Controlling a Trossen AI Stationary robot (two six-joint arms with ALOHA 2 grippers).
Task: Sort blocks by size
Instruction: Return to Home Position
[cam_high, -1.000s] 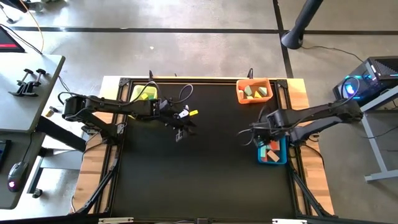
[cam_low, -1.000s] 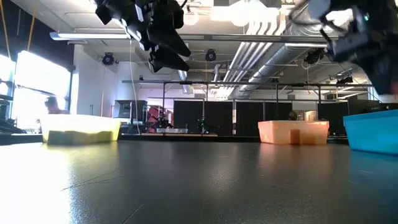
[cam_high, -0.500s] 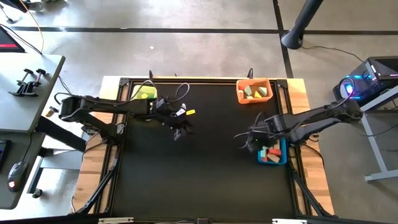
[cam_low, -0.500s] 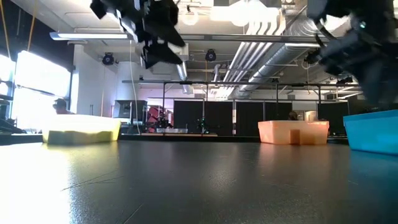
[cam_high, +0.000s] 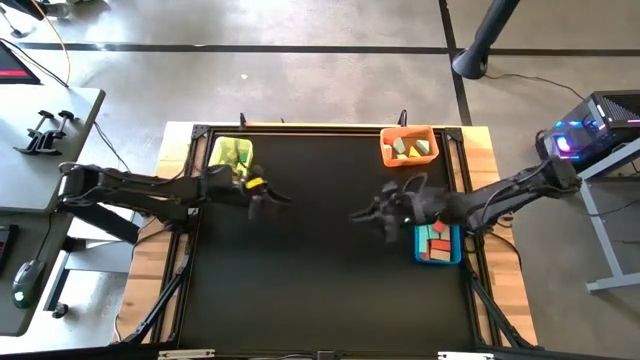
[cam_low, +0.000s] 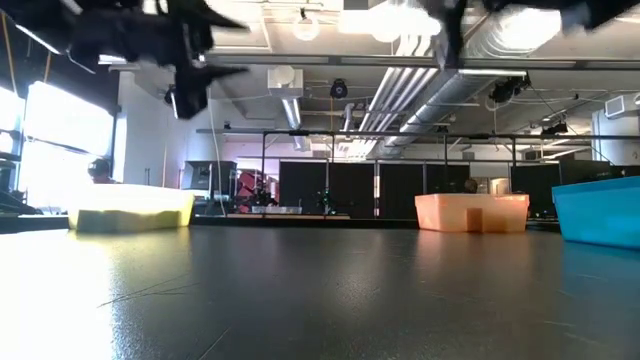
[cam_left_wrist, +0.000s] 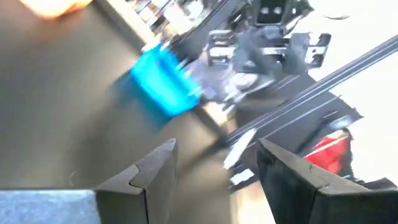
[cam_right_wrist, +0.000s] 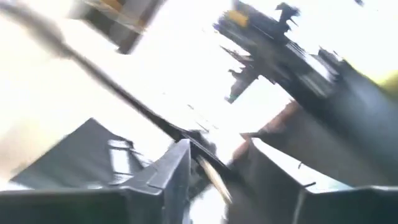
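The table's black mat holds no loose blocks. Blocks lie in the bins: green, mint and tan pieces in the orange bin, red, pink and tan pieces in the blue bin, and yellow-green pieces in the yellow bin. My left gripper hangs above the mat just in front of the yellow bin. It is open and empty, as its wrist view shows. My right gripper hangs above the mat to the left of the blue bin. It is open and empty in its wrist view.
The three bins stand along the mat's edges: yellow at the far left, orange at the far right, blue at the right side. The blue bin also shows in the left wrist view. The wooden table rim frames the mat.
My left gripper has drawn back toward the table's left edge, nearer the yellow bin. My right gripper has swung from over the blue bin toward the table's left, out over the mat. Both stay well above the mat and empty.
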